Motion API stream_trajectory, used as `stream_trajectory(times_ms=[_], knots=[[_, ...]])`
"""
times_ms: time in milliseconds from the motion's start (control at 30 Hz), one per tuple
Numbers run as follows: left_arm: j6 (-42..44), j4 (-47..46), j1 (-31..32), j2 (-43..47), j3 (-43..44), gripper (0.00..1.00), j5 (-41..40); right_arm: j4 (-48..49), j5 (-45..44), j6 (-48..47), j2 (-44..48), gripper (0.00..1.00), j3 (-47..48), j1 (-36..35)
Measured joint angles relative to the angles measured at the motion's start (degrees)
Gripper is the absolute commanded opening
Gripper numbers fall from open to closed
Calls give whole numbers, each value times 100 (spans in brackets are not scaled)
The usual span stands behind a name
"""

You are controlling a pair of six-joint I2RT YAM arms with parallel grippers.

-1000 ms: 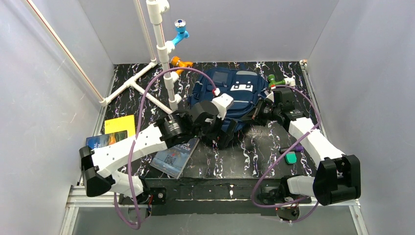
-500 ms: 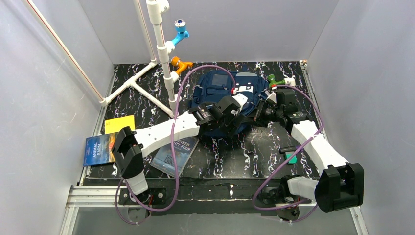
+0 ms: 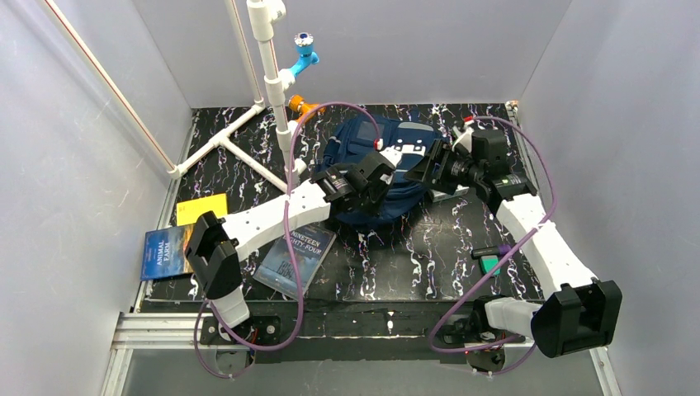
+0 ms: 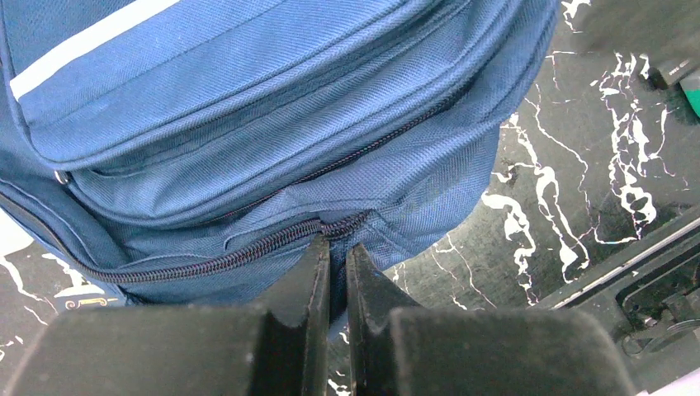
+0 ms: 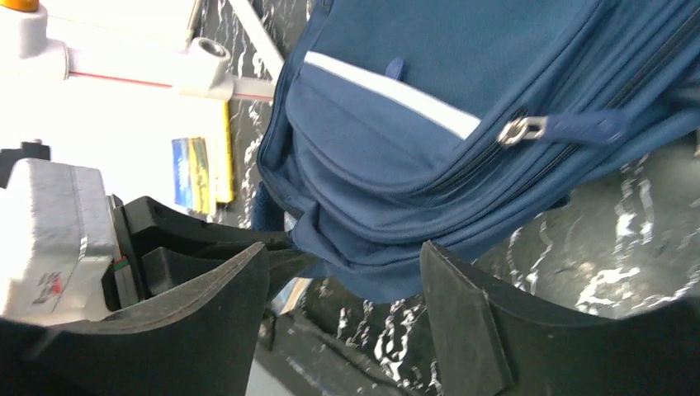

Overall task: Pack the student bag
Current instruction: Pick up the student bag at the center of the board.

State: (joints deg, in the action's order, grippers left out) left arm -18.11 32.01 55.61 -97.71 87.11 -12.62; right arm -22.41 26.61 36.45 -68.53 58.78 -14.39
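Note:
The student bag (image 3: 357,139) is a navy-blue backpack lying at the back middle of the black marbled table. In the left wrist view its front pockets and zips (image 4: 248,148) fill the frame. My left gripper (image 4: 336,246) is shut on a fold of the bag's fabric at the end of a zip; from above, the left gripper (image 3: 381,191) sits at the bag's near edge. My right gripper (image 5: 342,276) stands open just off the bag's (image 5: 429,107) lower corner, holding nothing. From above, the right gripper (image 3: 419,169) is at the bag's right side.
A white pipe frame (image 3: 276,99) with blue and orange fittings stands at the back left. A yellow book (image 3: 202,208) and two other books (image 3: 169,249) (image 3: 297,256) lie at front left. A small green thing (image 3: 491,266) lies under my right arm.
My left arm reached forward to the bag and its jaws closed on the fabric. My right gripper let go, opened and drew back towards the far right.

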Motion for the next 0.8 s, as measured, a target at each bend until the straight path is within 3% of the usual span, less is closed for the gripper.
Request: stream_trajectory(times_ms=[367,467,667,800], knots=[[-459,144,-356,175,9,0,564,-155,-1412,-393,227,90,260,149],[-656,105,-396,181,35,0,807,-149,-1325,-417,208,98,256,210],[-1130,-181,-402,164,39,0,1534,-87,-546,-483,22,98,-122,181],[-1316,-308,-385,142,37,0,1768,-533,-988,-516,103,98,-223,210]])
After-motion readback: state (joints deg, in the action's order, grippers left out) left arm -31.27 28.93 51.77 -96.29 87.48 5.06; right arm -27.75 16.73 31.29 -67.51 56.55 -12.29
